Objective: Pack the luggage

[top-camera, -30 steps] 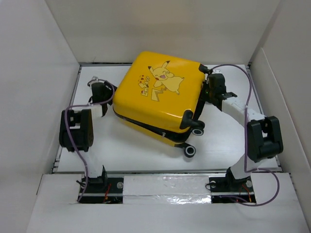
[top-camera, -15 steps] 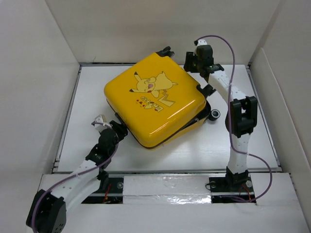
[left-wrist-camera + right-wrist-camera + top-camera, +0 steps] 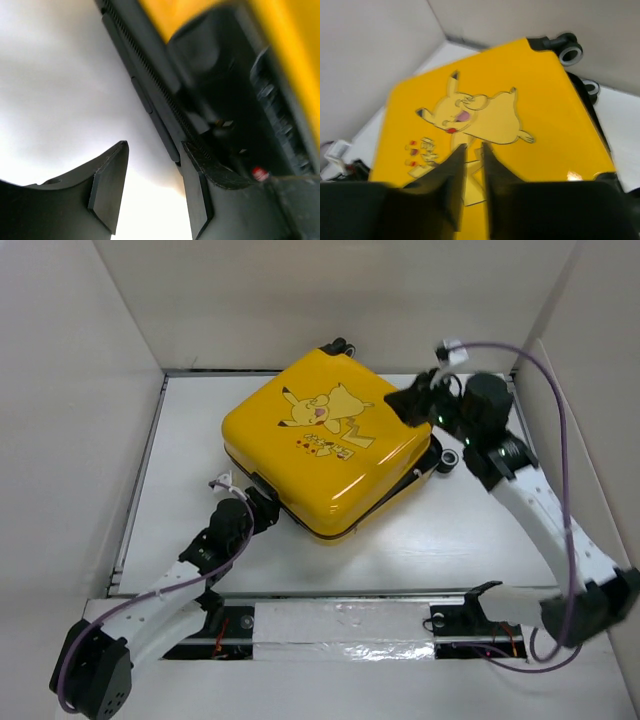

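The yellow suitcase with the Pikachu print lies flat on the white table, lid up, with a black seam along its front edges. My left gripper is low at its front-left corner. In the left wrist view this gripper is open and empty, with its right finger against the black zipper trim. My right gripper hovers over the lid's right corner. In the right wrist view it is shut and empty, just above the printed lid.
Black-and-white wheels stick out at the suitcase's back and right sides, and both show in the right wrist view. White walls enclose the table on three sides. Bare table lies in front of the case.
The right arm rose, and its gripper now sits over the lid's right corner. The suitcase turned slightly. The left gripper moved in to the front-left corner.
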`<state>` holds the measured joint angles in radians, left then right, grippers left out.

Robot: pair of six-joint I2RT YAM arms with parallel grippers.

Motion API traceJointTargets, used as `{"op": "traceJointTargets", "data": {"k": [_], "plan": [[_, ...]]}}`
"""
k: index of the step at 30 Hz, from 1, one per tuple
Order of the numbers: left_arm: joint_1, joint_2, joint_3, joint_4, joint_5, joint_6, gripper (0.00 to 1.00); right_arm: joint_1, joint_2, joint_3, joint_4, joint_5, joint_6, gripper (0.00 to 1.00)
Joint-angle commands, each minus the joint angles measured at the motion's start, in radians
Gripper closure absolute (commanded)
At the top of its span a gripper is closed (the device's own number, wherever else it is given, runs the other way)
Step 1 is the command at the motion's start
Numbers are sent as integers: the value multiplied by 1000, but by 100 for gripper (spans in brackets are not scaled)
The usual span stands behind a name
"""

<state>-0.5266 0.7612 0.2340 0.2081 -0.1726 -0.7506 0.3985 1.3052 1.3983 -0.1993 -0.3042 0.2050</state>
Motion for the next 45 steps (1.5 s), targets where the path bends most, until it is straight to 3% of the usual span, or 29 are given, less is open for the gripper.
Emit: {"op": "traceJointTargets", "data": {"k": [1, 3, 6, 7, 10, 12, 14, 19, 23, 25, 26, 29, 34, 35, 36, 38, 41, 45], "plan": [[-18, 59, 137, 198, 119, -1, 56, 66, -256, -342, 162, 55, 40, 91], [-27, 125, 177, 205, 152, 0, 56, 88, -360, -529, 181, 123, 83, 100], [-27, 185, 229, 186, 138, 20, 57, 102, -500, -666, 140, 238, 123, 100], [-27, 194, 243, 168, 107, 29, 57, 102, -526, -729, 124, 345, 132, 100], [-27, 170, 289, 44, -97, 34, 57, 79, -612, -791, 74, 463, 191, 100], [-27, 95, 260, 21, -276, 11, 53, 48, -662, -837, 72, 490, 224, 100], [-27, 47, 249, 28, -359, -12, 45, 19, -673, -849, 61, 537, 238, 100], [16, -65, 335, 30, -508, -41, 44, -108, -584, -846, 77, 466, 228, 100], [40, -42, 421, 204, -588, 5, 42, -187, -480, -838, 141, 380, 223, 100], [138, 187, 576, 163, -474, 8, 39, -208, -446, -841, 187, 358, 223, 100], [180, 188, 646, 145, -396, 8, 38, -208, -439, -846, 187, 356, 221, 100], [388, 580, 929, -10, -39, -4, 38, -231, -416, -855, 233, 353, 223, 100], [493, 962, 1270, -114, 211, 67, 38, -263, -386, -884, 296, 340, 224, 100], [502, 1036, 1445, -247, 231, 97, 37, -263, -376, -887, 307, 330, 224, 100], [513, 1170, 1528, -300, 272, 127, 37, -263, -354, -881, 304, 324, 226, 100], [513, 1289, 1740, -442, 317, 190, 38, -273, -337, -872, 290, 326, 224, 100], [513, 1426, 1856, -475, 399, 218, 36, -273, -310, -872, 320, 330, 221, 100], [502, 1490, 1841, -385, 568, 217, 35, -273, -224, -826, 359, 251, 209, 99]]}}
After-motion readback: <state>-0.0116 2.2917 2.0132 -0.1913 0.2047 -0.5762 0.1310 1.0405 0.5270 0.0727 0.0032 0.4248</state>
